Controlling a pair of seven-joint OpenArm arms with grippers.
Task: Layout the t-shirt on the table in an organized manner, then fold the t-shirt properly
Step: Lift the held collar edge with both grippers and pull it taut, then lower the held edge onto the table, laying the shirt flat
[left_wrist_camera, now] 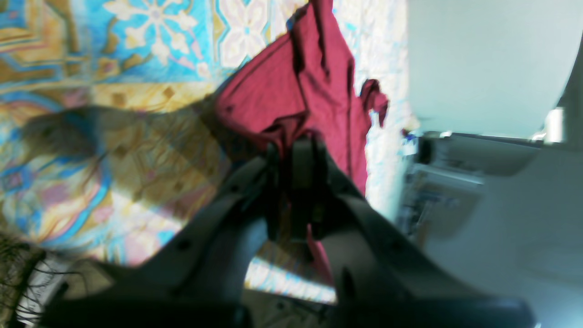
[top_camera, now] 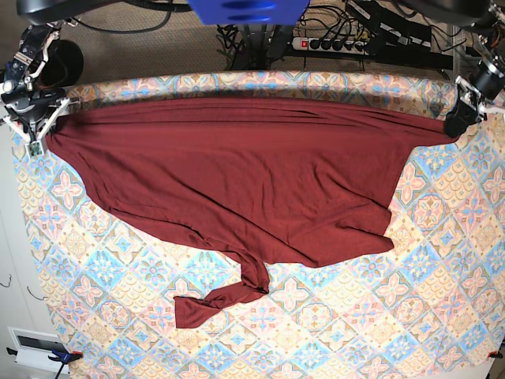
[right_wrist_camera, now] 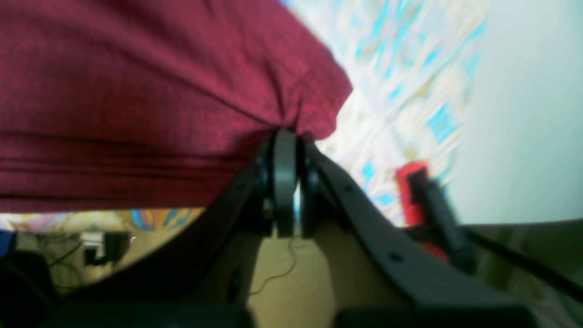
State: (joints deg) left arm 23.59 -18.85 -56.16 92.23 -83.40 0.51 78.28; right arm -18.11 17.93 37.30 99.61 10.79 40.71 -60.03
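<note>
Both grippers [top_camera: 456, 125] [top_camera: 41, 136] at t-shirt [top_camera: 245, 181] corners, cloth between.

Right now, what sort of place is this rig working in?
Probably an indoor lab or workshop: a pastel diamond-tiled tablecloth under the dark red t-shirt, a white power strip and tangled black cables on the floor behind.

A plain dark red is shown by the t-shirt [top_camera: 252, 181], with no print; the table [top_camera: 442, 316] is covered edge to edge in pastel blue, pink and yellow diamond tiles with floral motifs
</note>
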